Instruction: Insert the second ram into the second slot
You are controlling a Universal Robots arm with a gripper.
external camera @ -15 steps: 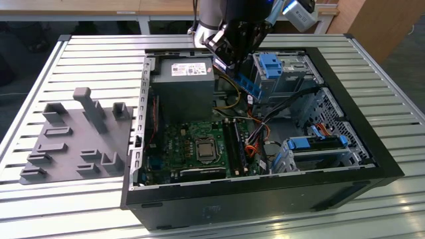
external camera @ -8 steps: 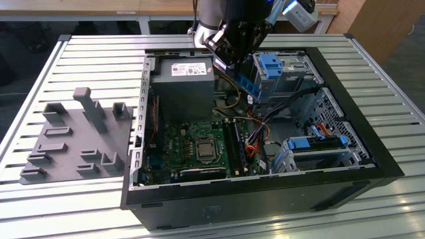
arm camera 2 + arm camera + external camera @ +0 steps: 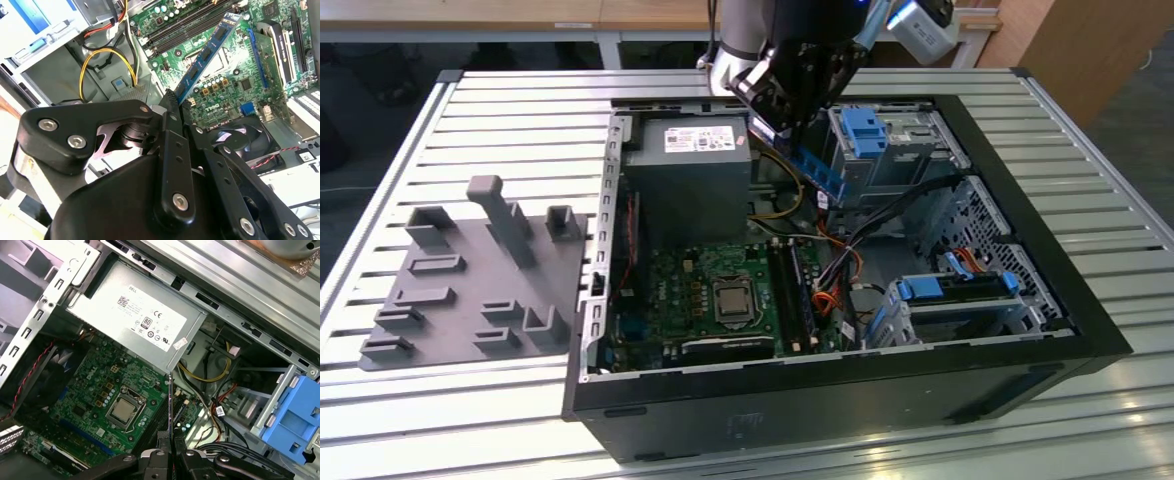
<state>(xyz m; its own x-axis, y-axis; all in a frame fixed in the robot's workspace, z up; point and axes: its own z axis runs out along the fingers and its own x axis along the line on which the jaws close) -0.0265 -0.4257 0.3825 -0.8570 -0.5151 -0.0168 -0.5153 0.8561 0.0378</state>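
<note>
An open black computer case (image 3: 854, 400) lies on a slatted metal worktop (image 3: 494, 120). Inside it, a grey power supply (image 3: 687, 165) sits next to the green motherboard (image 3: 707, 290), whose processor socket (image 3: 122, 411) is filled. Blue drive-bay brackets (image 3: 861, 135) stand toward the exterior view's right. A grey moulded fixture (image 3: 467, 290) rests just beside the case.

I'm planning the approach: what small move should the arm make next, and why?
Probably ease down toward the memory slots. The gripper, shut on the second ram, holds it in the air above the open case, well apart from the slots.
</note>
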